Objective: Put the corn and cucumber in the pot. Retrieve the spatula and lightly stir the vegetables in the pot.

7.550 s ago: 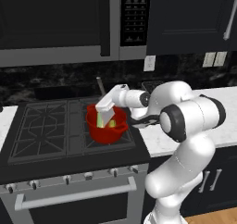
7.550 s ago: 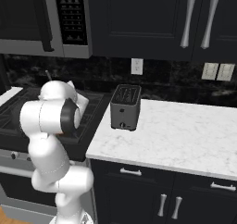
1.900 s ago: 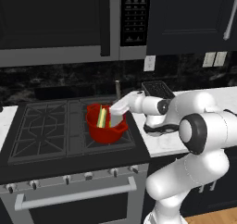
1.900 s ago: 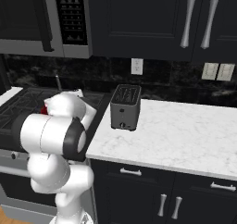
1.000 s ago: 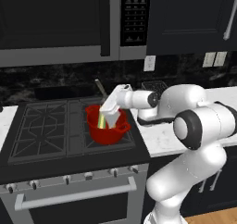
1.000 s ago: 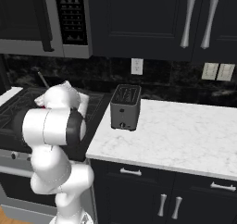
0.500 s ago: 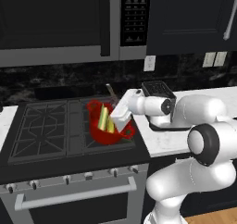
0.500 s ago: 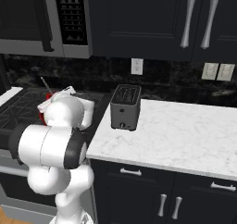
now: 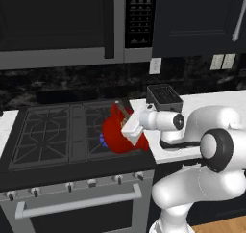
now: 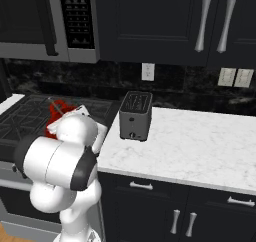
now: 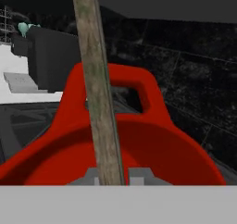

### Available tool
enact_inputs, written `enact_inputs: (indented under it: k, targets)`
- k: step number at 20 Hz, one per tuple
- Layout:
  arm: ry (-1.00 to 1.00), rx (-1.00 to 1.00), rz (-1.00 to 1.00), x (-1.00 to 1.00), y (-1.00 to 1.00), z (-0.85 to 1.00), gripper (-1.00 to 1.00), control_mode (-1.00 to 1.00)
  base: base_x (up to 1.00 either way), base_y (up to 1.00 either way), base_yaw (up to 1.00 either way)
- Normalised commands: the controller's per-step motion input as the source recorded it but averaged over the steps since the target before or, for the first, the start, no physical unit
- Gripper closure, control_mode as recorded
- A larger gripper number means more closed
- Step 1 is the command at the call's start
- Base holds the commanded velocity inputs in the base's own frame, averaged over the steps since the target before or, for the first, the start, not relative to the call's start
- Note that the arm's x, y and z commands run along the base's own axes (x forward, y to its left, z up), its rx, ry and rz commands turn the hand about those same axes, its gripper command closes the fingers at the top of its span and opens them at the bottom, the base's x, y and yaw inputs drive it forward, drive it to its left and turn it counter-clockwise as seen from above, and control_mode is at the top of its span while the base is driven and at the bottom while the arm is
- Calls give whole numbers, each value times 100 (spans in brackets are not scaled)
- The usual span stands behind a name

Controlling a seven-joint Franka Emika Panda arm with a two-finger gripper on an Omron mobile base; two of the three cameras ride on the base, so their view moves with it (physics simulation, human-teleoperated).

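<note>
The arm folds forward and leftward at elbow height, forearm horizontal, wrist turned down. The tool (image 9: 126,121) tilts sideways, its jaws clamped together on a thin handle running up between the fingertips (image 11: 138,176).

Counting what's showing: one pot (image 9: 117,133), one spatula (image 11: 98,89) handle, one toaster (image 10: 135,115), one microwave (image 9: 72,25), one stove (image 9: 53,131), one gripper (image 9: 130,127). Three wall outlets showing on the backsplash, four cabinet handles showing under the table (image 10: 200,136).
</note>
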Motion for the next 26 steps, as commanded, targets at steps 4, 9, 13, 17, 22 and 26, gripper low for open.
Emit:
enact_inputs:
  k: [4, 9, 13, 17, 22, 26]
  targets:
    - [-12, 34, 38, 67, -22, 6, 100, -100, 0, 0, 0]
    - [-12, 35, 32, 91, -15, 23, 100, -100, 0, 0, 0]
    - [-11, 32, 29, 74, -8, 9, 100, -100, 0, 0, 0]
    - [-10, 26, 28, 37, -6, -4, 100, -100, 0, 0, 0]
    - [-9, 20, 26, 17, -17, -26, 100, -100, 0, 0, 0]
    - [-9, 16, 26, 13, -28, -58, 100, -100, 0, 0, 0]
